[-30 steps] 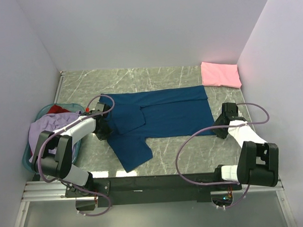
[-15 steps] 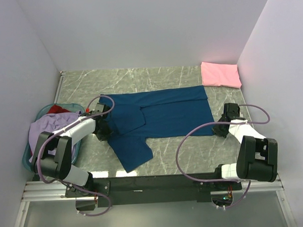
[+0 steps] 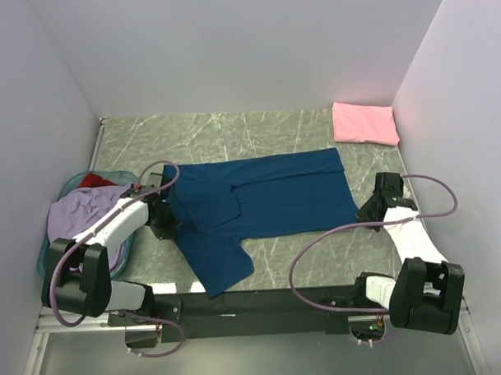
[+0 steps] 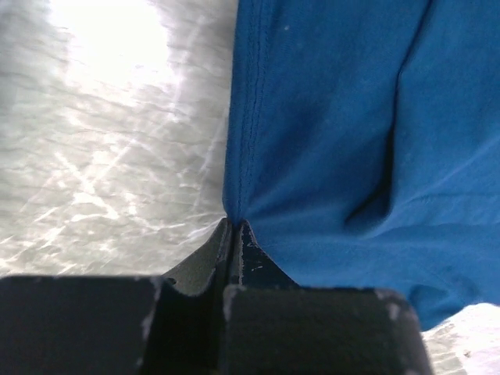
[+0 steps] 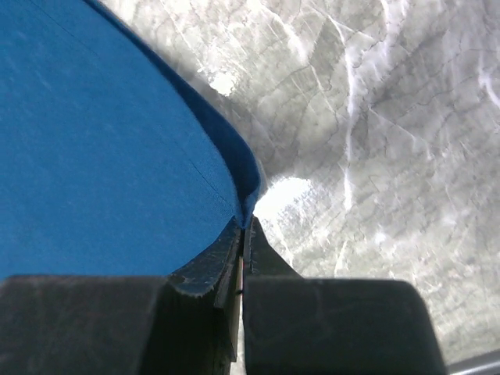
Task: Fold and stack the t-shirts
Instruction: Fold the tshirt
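Navy blue t-shirt [image 3: 267, 199]: spread flat at the centre of the marbled table [image 3: 257, 134], one sleeve trailing toward 7 o'clock. Left gripper [image 4: 233, 226]: clamped on the shirt's stitched edge, 9 o'clock side. Right gripper [image 5: 244, 223]: clamped on the shirt's corner, 3 o'clock side. Pink t-shirt [image 3: 363, 123]: folded, 1 o'clock corner. Lavender t-shirt [image 3: 83, 214], red t-shirt [image 3: 94, 181]: heaped in teal basket [image 3: 44, 260], 9 o'clock.

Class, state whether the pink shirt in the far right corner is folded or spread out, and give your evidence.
Folded: the pink shirt lies as a compact rectangle, with no sleeves or collar showing.
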